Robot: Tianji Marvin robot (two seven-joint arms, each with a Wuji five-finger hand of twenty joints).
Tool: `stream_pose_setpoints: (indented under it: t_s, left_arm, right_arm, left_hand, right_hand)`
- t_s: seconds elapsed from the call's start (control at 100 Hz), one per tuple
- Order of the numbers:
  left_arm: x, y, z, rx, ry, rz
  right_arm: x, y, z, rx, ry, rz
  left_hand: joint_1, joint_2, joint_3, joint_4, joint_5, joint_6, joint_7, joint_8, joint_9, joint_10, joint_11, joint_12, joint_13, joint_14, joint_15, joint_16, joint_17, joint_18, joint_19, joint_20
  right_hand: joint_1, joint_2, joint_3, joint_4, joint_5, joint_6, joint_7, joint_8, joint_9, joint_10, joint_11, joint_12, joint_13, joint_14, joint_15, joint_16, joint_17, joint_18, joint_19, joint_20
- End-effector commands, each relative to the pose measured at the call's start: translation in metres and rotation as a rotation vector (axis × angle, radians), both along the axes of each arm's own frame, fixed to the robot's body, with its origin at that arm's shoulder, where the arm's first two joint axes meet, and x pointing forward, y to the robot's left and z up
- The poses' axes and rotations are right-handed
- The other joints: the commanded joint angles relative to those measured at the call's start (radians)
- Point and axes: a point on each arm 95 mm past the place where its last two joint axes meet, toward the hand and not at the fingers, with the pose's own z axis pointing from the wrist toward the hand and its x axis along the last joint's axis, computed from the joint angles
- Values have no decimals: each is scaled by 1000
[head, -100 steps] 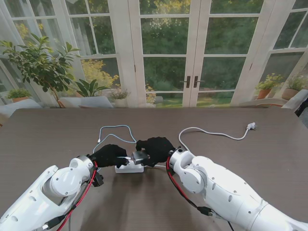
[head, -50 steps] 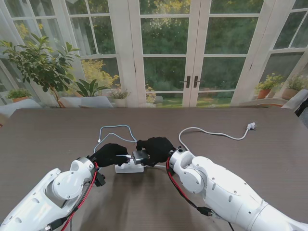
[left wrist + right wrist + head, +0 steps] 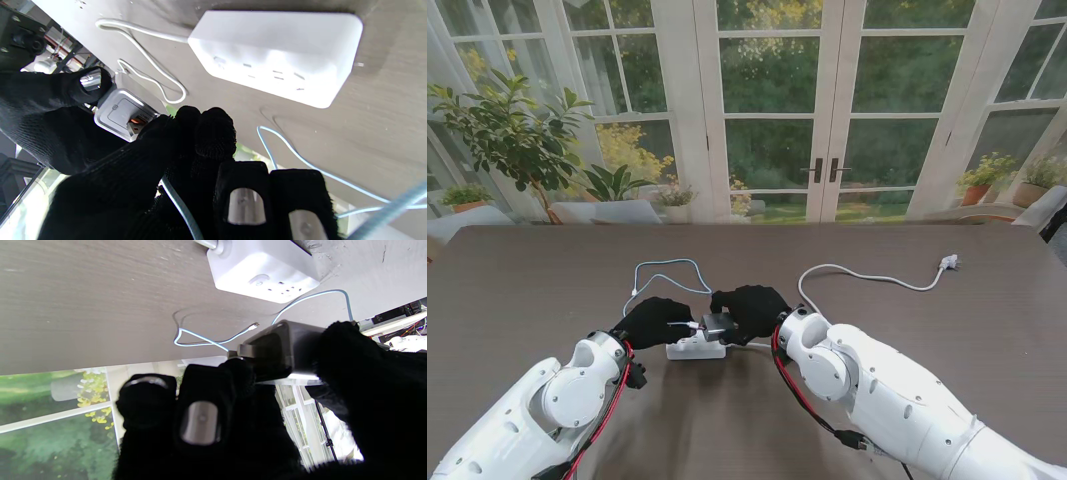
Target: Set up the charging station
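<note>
Over the power strip (image 3: 697, 348), right hand (image 3: 749, 310) grips the charger (image 3: 718, 325); left hand (image 3: 656, 321) pinches the cable (image 3: 180, 208); broad bare table (image 3: 947, 330) around.

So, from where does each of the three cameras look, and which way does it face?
Stand view: above the shoulders, facing down at the table; both arms, left hand and right hand show.
Left wrist view: along the left fingers, toward the power strip and charger.
Right wrist view: along the right fingers gripping the charger.
All three share the strip, charger and blue cable.
</note>
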Motion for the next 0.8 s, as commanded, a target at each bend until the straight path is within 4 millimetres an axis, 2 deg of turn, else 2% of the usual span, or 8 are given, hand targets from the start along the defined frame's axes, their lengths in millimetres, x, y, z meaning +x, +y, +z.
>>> stream_pose_setpoints:
  t_s: [0.0, 0.41, 0.62, 0.69, 0.72, 0.76, 0.79]
  left_arm:
    - [-1, -6, -2, -16, 8, -3]
    - [1, -10, -5, 12, -30, 13]
    - [1, -11, -6, 31, -43, 17]
    - [1, -11, -6, 24, -38, 17]
    - [1, -11, -6, 21, -35, 15]
    - [1, -11, -6, 15, -27, 10]
    - [1, -10, -5, 11, -23, 7]
  right_arm:
    - [-3, 5, 1, 2, 15, 9]
    - [-3, 5, 1, 6, 39, -3]
    - [-3, 5, 2, 3, 45, -11]
    - [-3, 5, 2, 1, 45, -13]
    - [-3, 4, 2, 0, 45, -13]
    - [-3, 4, 2, -2, 45, -14]
    - [-3, 4, 2, -2, 45, -14]
  left_hand:
    - [20, 72, 6, 27, 8, -63, 73, 3, 82, 34, 17, 6, 14, -135, 151, -7, 69, -266, 285, 31]
    - [16, 84, 0, 26, 5, -61, 78, -1, 91, 13, 21, 5, 14, -153, 157, -11, 70, -276, 285, 40]
    - [25, 100, -22, 30, -6, -49, 73, -2, 92, -2, 35, 4, 14, -178, 160, -12, 72, -301, 285, 44]
    - [42, 115, -77, 53, -15, -38, 45, -28, 91, -7, 36, -3, 14, -181, 162, -14, 72, -311, 285, 48]
    - [40, 103, -102, 73, -16, -35, 33, -47, 91, -10, 30, -8, 14, -179, 161, -14, 72, -311, 285, 48]
    - [-67, 21, -76, 118, -31, -36, 37, -64, 83, -16, 16, -17, 14, -167, 157, -17, 72, -311, 285, 47]
    - [-165, -45, -14, 113, -47, -34, 24, -48, 64, -22, 9, -13, 14, -157, 151, -20, 72, -315, 285, 40]
  right_hand:
    - [87, 100, 87, 56, 94, -70, 498, 82, 38, -16, 5, 13, 41, 3, 41, -558, 22, 16, 79, 17]
    - [88, 99, 86, 57, 96, -67, 496, 82, 42, -11, 3, 12, 41, 2, 42, -556, 26, 24, 76, 18]
    - [90, 99, 86, 57, 99, -60, 494, 81, 42, -11, 1, 12, 41, 2, 42, -555, 28, 27, 74, 18]
    - [91, 99, 85, 57, 99, -60, 494, 81, 42, -11, 1, 12, 40, 3, 42, -555, 28, 27, 74, 18]
    - [91, 100, 85, 57, 99, -60, 494, 81, 42, -11, 1, 12, 40, 3, 41, -556, 28, 28, 74, 18]
    - [90, 101, 84, 57, 99, -60, 494, 81, 41, -11, 1, 12, 41, 3, 41, -556, 28, 28, 74, 18]
    - [92, 100, 85, 57, 99, -60, 494, 81, 41, -11, 1, 13, 41, 2, 40, -556, 28, 28, 74, 18]
